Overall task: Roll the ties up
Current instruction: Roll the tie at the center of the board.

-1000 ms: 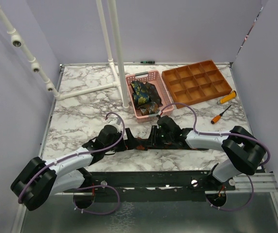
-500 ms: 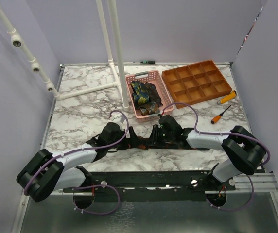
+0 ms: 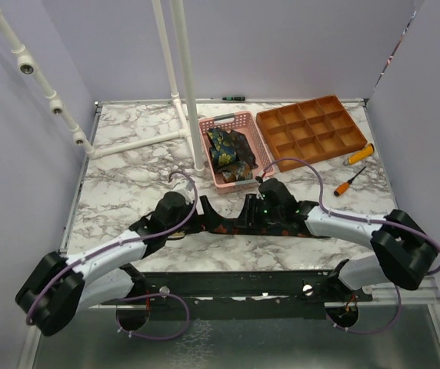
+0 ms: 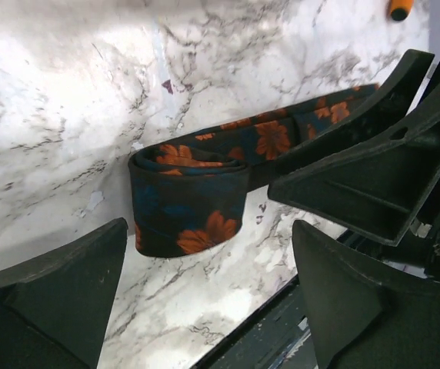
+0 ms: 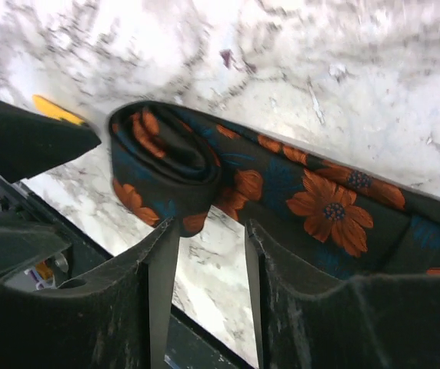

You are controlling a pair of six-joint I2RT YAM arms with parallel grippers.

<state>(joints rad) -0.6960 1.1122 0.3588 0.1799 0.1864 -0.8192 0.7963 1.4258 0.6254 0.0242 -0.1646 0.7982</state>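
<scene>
The rolled end of the tie (image 4: 189,200) lies just ahead of your wide-spread left tool (image 4: 208,231), its flat tail running right beneath your part-spread, empty right tool (image 5: 208,231).

Wider-open right hand (image 5: 208,234), slightly narrower left hand (image 4: 208,257), right elbow (image 3: 405,250) swung outward

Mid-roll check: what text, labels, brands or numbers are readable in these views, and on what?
None readable.
Dark tie with orange flowers: pattern only, no label visible.
Pink plastic basket and orange compartment tray: no print visible.
Orange-handled screwdrivers: too small to tell.
</scene>
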